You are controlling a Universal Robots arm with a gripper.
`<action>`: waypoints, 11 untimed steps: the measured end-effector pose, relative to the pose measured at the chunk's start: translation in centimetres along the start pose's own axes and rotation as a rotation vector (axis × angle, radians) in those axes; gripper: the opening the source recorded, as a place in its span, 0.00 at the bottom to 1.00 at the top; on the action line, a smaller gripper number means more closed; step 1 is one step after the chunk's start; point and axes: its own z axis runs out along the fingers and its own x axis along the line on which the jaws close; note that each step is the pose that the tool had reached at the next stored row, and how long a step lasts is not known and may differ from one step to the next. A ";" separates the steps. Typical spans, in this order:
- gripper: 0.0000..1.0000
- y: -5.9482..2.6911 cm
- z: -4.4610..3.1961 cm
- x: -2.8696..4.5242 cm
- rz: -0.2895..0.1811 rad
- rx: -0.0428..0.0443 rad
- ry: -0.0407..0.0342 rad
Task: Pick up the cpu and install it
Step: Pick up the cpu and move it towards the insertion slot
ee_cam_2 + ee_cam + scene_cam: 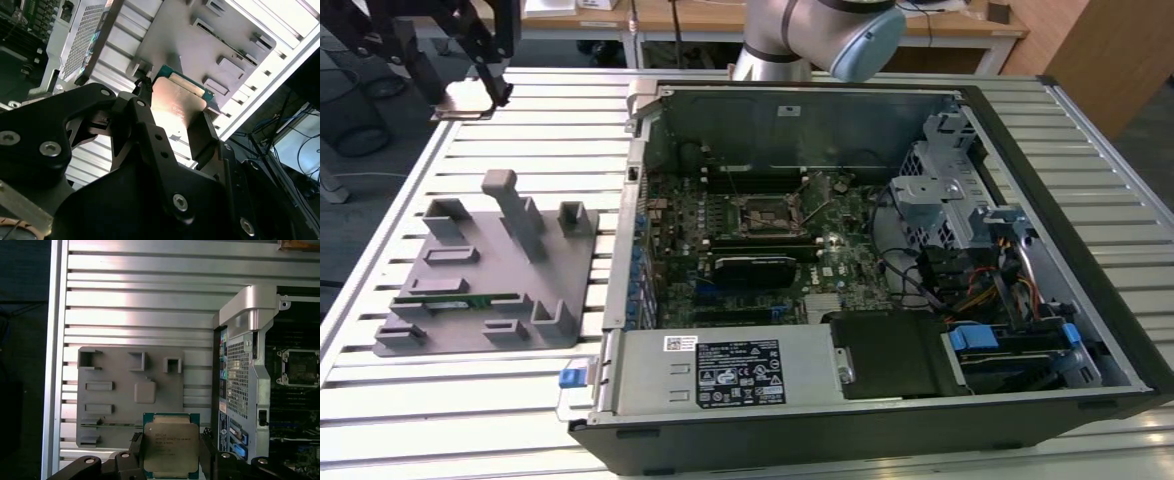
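Gripper (172,455): clamped on the cpu (171,446), with one black finger (206,452) pressed to each of two opposite edges.
Cpu, first wrist view: the silver lid faces the camera squarely, with its printed side up and a green rim around it.
Cpu, second wrist view: the chip (177,102) is seen slantwise and catches the light. The finger (200,135) linkages and screws show in front of it.
Cpu, exterior view: it is a small pale plate (464,100) under the gripper (470,95), at ten o'clock of the case. It is over the table slats, apart from the fixture.
Fixture (494,270): a grey block with posts and pockets, at nine o'clock of the case. A green memory stick (460,300) lies in one slot. In the first wrist view its pockets (130,395) lie beyond the chip.
Table (454,400): slatted aluminium that carries both the fixture and the case.
Case (630,200): it lies open, and its side wall stands between the cpu and the board inside.
Socket (765,212): a square black frame mid-board, well apart from the cpu. The first wrist view shows it past the case's corner (300,367).
Arm (814,35): grey joints at twelve o'clock, behind the case.
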 end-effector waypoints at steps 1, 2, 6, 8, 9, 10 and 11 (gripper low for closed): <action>0.53 0.00 0.00 -0.22 0.000 0.0000 0.0000; 0.53 0.00 0.01 -0.42 0.000 -0.0001 0.0000; 0.53 -0.02 0.01 -1.21 0.000 0.0000 0.0000; 0.53 -0.02 0.00 -1.61 0.000 0.0001 0.0001; 0.53 -0.03 0.01 -1.82 0.000 0.0000 0.0000; 0.53 -0.03 0.00 -2.01 0.000 0.0001 0.0001; 0.53 -0.03 0.01 -2.20 0.000 0.0000 0.0000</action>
